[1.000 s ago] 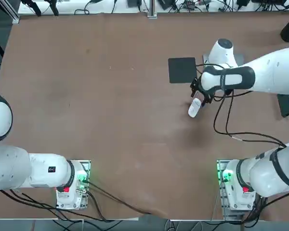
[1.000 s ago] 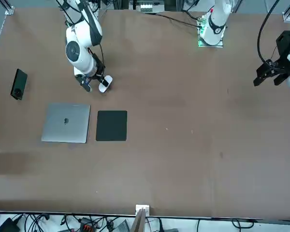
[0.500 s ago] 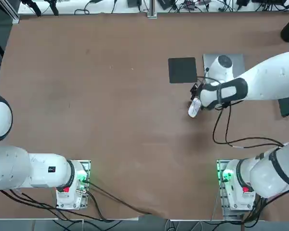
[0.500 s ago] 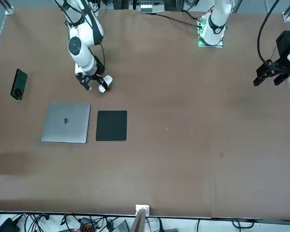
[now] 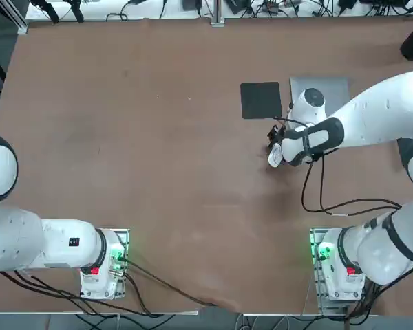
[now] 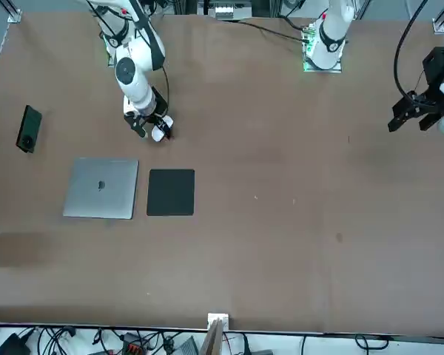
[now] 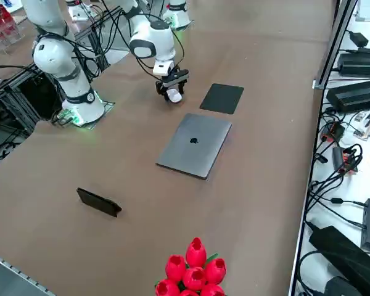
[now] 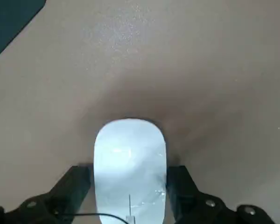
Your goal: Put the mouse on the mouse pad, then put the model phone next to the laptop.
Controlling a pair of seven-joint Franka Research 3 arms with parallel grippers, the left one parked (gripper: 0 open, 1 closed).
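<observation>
Right claw (image 8: 129,186): lowered over the mouse (image 8: 129,163), fingers (image 8: 72,184) spread wide, one at each long flank; contact with the shell not discernible. Mouse: small, smooth, white, oval, cordless; flat on the brown tabletop (image 5: 124,137), long axis running out between the fingers, rounded end away from the wrist. Position: near the mouse pad (image 5: 260,100), not on it. Mouse pad: plain black square, just beside the silver-grey laptop (image 6: 101,188). Model phone (image 6: 29,128): dark, slim, well apart.
</observation>
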